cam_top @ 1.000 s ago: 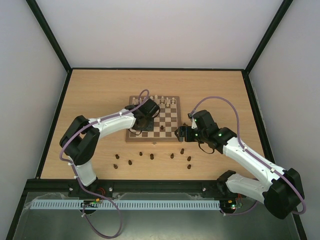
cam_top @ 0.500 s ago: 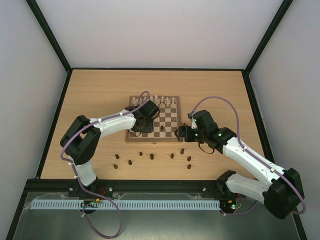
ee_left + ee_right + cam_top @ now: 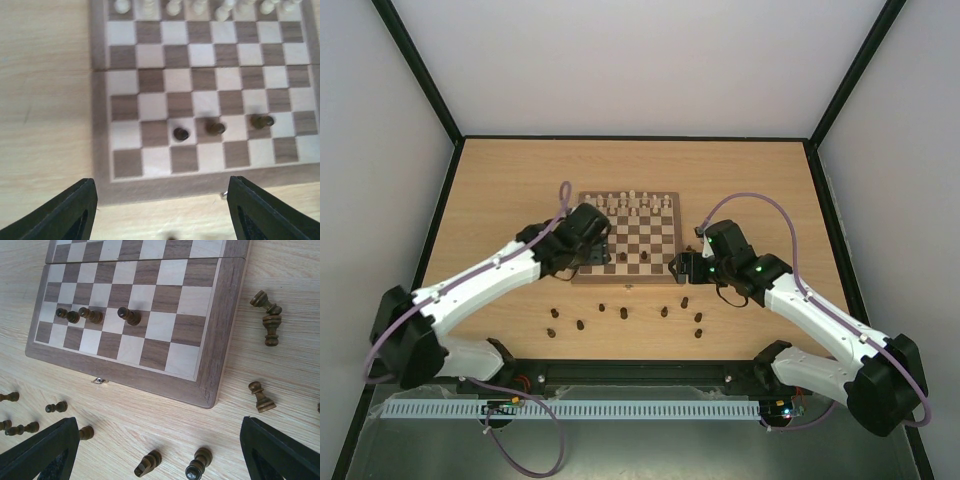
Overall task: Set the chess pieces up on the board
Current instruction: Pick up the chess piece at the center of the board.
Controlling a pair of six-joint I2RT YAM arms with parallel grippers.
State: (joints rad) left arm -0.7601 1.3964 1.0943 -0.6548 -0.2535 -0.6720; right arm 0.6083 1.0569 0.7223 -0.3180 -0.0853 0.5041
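Note:
The board (image 3: 660, 232) lies mid-table, with pale chessmen along its far row. Dark chess pieces (image 3: 181, 134) stand in a short line on its second near row, three of them in the left wrist view. My left gripper (image 3: 590, 256) hovers over the board's near-left corner, open and empty (image 3: 165, 217). More dark chess pieces (image 3: 621, 315) lie scattered on the table in front of the board. Just off the board's near-right corner, my right gripper (image 3: 682, 267) is also open with nothing in it (image 3: 160, 460). A toppled piece (image 3: 148, 463) and an upright one (image 3: 197, 465) sit between its fingers.
A small metal latch (image 3: 99, 380) sticks out of the board's near edge. Two dark pieces (image 3: 270, 322) lie to the right of the board and one lies (image 3: 261, 396) near its corner. Black-framed walls (image 3: 435, 240) enclose the wooden table.
My left gripper has opened and drawn back from the board's near squares toward its near-left corner, leaving a dark piece standing. The left arm's elbow swung down and left. The right arm stayed put.

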